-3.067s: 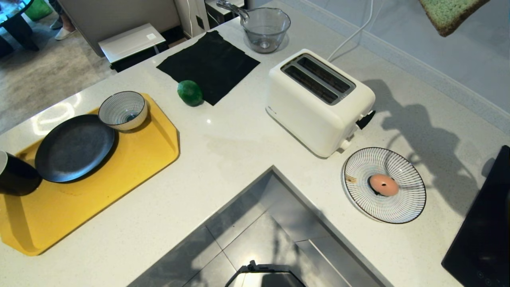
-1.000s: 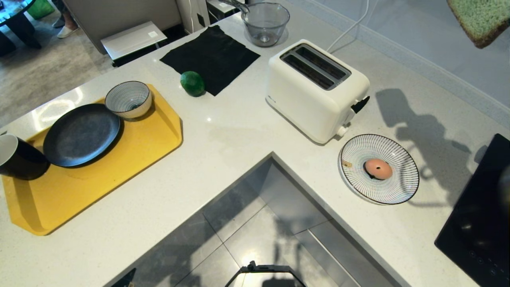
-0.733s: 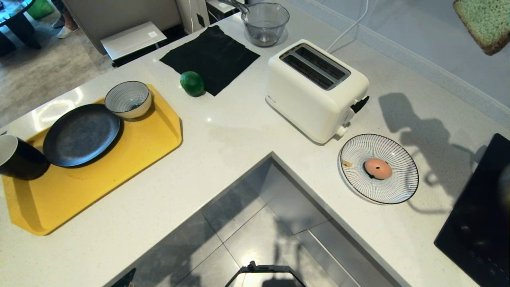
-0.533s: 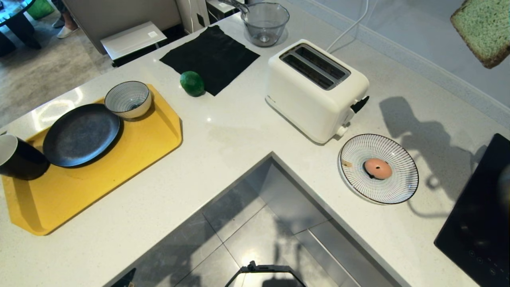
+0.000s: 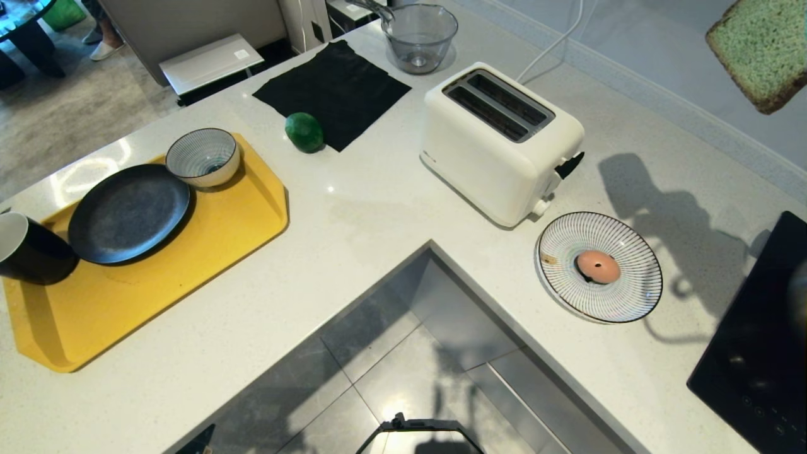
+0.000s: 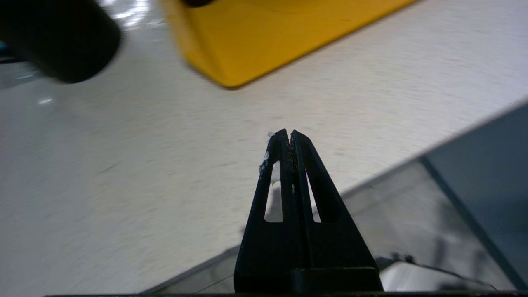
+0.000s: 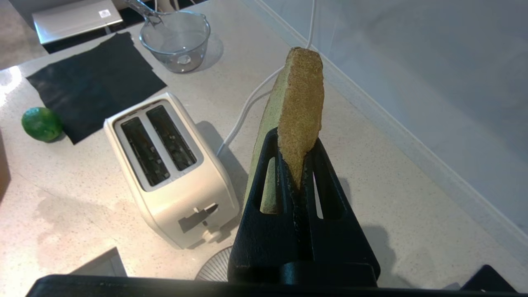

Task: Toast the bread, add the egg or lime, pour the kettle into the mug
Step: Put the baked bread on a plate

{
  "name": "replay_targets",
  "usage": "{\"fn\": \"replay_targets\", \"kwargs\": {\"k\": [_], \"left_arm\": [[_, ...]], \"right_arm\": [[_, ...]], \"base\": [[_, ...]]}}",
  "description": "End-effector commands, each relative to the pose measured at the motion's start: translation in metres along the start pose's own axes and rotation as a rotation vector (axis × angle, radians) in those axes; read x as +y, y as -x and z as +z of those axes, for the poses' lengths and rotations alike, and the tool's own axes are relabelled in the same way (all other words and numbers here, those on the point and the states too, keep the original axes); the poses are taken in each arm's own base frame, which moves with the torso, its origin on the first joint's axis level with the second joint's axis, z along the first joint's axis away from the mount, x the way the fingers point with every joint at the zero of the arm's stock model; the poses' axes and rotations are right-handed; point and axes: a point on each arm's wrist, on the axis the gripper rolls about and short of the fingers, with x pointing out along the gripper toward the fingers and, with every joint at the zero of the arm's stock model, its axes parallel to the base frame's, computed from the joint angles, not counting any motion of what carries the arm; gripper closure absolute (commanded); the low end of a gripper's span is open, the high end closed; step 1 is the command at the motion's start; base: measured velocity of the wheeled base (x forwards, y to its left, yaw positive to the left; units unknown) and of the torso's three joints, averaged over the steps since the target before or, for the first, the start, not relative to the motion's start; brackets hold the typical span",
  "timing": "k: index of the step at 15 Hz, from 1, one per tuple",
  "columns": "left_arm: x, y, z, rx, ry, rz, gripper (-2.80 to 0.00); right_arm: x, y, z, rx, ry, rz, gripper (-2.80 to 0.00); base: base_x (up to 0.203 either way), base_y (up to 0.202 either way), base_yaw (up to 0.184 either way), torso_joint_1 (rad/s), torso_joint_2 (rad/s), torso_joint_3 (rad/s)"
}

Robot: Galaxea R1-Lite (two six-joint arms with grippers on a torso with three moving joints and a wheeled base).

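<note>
My right gripper (image 7: 295, 141) is shut on the lower corner of the bread (image 7: 299, 99), a pale green slice with a tan crust, held upright in the air. In the head view the bread (image 5: 760, 53) hangs at the far right, beyond the white toaster (image 5: 501, 142), whose two slots (image 7: 159, 144) are empty. The egg (image 5: 597, 266) lies on a striped plate (image 5: 624, 306). The lime (image 5: 304, 132) sits by a black cloth. The mug (image 5: 28, 249) stands at the left on the tray. My left gripper (image 6: 288, 134) is shut and empty over the counter's front edge. The kettle is at the upper left of the left wrist view.
A yellow tray (image 5: 189, 265) holds a black plate (image 5: 126, 211) and a striped bowl (image 5: 203, 156). A black cloth (image 5: 331, 88) and a glass jug (image 5: 419, 34) sit at the back. A black hob (image 5: 756, 353) is at the right; the toaster's cable (image 5: 555, 53) runs back.
Three seconds ago the whole head view shifted, so the camera moved. Over the last second the bread has come lower and a little left, and its shadow on the counter has shifted.
</note>
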Motion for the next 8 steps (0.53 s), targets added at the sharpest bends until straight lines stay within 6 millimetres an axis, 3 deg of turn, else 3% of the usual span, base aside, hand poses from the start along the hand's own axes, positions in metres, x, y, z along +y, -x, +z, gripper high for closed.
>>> {"fn": "replay_targets", "kwargs": {"k": [1,2,4,6,8], "left_arm": [[0.016,0.006,-0.004,-0.01,-0.01,0.825,0.0],[0.021,0.016,-0.003,-0.024,-0.013,1.312,0.0],[0.019,0.033,-0.003,-0.048,-0.017,2.094,0.0],[0.013,0.04,-0.003,-0.063,-0.019,2.532,0.0],[0.01,0.042,-0.003,-0.067,-0.019,2.669,0.0]], "right_arm": [[0.001,-0.005,-0.003,0.011,0.015,-0.003,0.0],[0.001,-0.005,-0.005,0.02,0.019,-0.004,0.0],[0.001,-0.009,-0.005,0.019,0.018,-0.028,0.0],[0.001,-0.009,-0.008,0.031,0.021,-0.035,0.0],[0.001,-0.008,-0.007,0.032,0.021,-0.051,0.0]], "base": [[0.0,0.0,0.0,0.0,0.0,0.0],[0.0,0.0,0.0,0.0,0.0,0.0],[0.0,0.0,0.0,0.0,0.0,0.0],[0.0,0.0,0.0,0.0,0.0,0.0],[0.0,0.0,0.0,0.0,0.0,0.0]]}}
